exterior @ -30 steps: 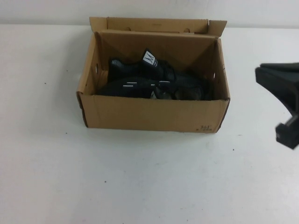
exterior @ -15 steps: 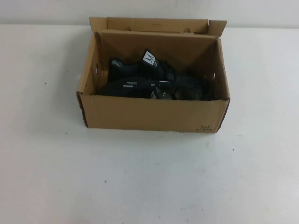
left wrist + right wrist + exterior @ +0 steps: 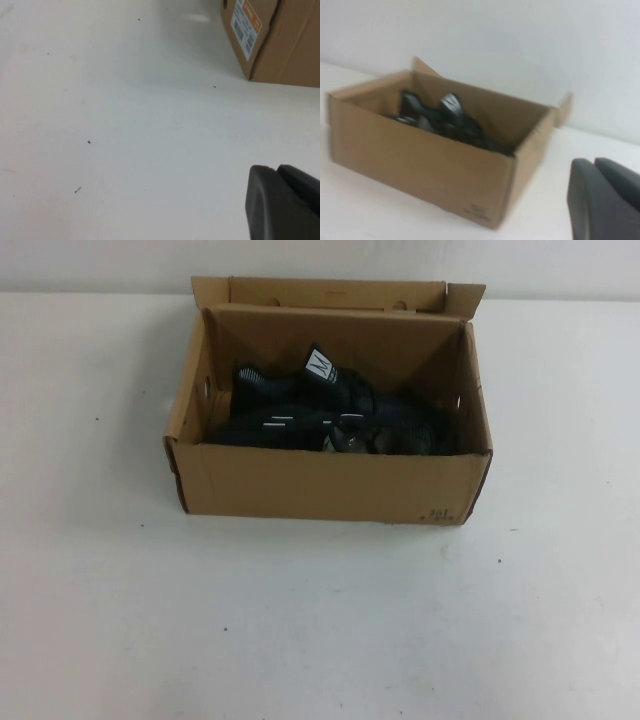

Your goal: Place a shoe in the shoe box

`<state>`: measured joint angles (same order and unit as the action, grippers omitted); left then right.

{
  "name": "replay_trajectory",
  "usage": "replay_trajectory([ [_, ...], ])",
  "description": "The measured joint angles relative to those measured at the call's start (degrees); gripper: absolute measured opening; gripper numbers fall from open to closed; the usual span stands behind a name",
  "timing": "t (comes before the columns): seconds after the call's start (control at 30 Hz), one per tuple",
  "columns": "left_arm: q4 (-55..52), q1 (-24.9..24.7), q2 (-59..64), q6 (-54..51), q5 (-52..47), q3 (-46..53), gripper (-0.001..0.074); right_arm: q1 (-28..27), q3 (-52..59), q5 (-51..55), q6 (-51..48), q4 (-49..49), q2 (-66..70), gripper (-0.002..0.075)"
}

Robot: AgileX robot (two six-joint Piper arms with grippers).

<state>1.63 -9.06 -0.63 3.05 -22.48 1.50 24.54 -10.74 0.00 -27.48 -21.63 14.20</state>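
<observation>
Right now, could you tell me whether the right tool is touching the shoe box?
Apart. The right wrist view shows the right tool beside the shoe box, with bare table between them. The high view shows neither tool; the left tool hangs above bare table.

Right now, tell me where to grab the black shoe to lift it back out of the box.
Grip the upright tongue with the white logo, coming straight down: it stands proud of the black shoe, and the shoe box walls block side approaches. Both end effectors are outside the high view, each just a dark edge in its wrist view.
</observation>
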Motion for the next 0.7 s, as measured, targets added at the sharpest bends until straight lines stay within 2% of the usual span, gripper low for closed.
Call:
replay_trajectory([
  [0.27, 0.0, 0.0, 0.0, 0.0, 0.0, 0.0, -0.0004, -19.13, 1.02, 8.58, 0.79, 2.88, -3.82, -0.0017],
  [0.4, 0.0, 0.0, 0.0, 0.0, 0.0, 0.0, -0.0004, -26.47, 4.59, 8.6, 8.72, 8.85, -9.22, -0.0017],
  [0.53, 0.0, 0.0, 0.0, 0.0, 0.0, 0.0, -0.0004, -27.83, 9.79, 8.7, 18.43, 13.66, -13.98, -0.0017],
  [0.7, 0.0, 0.0, 0.0, 0.0, 0.0, 0.0, -0.0004, -24.74, 12.14, 12.2, 22.7, 15.49, -14.58, -0.0017],
])
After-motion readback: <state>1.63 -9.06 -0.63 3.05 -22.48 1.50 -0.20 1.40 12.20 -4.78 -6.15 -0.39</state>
